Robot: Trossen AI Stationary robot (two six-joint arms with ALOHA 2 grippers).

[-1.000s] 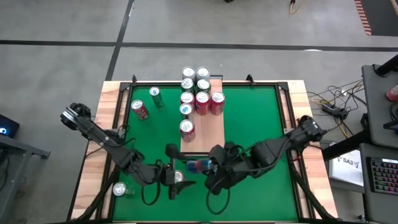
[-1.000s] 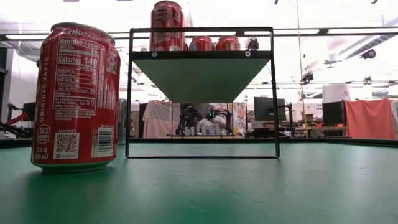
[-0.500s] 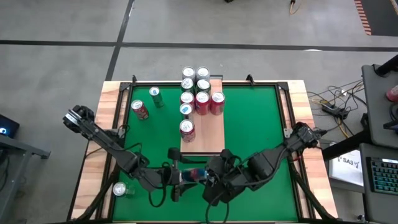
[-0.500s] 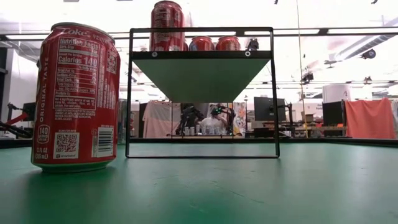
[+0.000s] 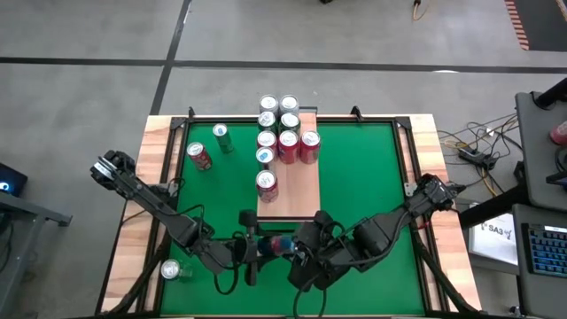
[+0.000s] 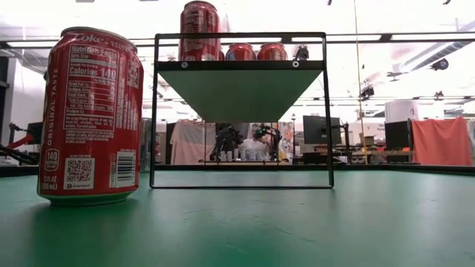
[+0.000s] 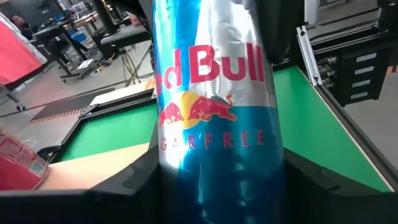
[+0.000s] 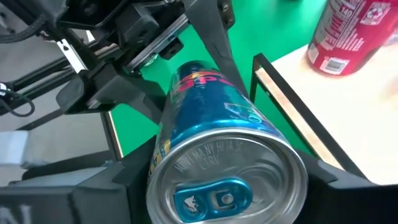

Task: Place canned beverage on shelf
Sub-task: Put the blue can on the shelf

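A keyboard [image 5: 542, 252] and cables [image 5: 478, 146] lie right of the table, the keyboard on a dark desk, the cables on grey floor [image 5: 89, 97].

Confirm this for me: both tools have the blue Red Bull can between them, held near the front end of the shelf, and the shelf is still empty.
Not empty. The high view shows several cans already standing on the shelf. The rest holds: the left tool and right tool have the Red Bull can between them, near the shelf's front end.

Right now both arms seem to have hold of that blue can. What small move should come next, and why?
Probably the right pincer should let go. The left pincer has the blue can between its fingers, so a handover looks under way, and the shelf has bare board near them.
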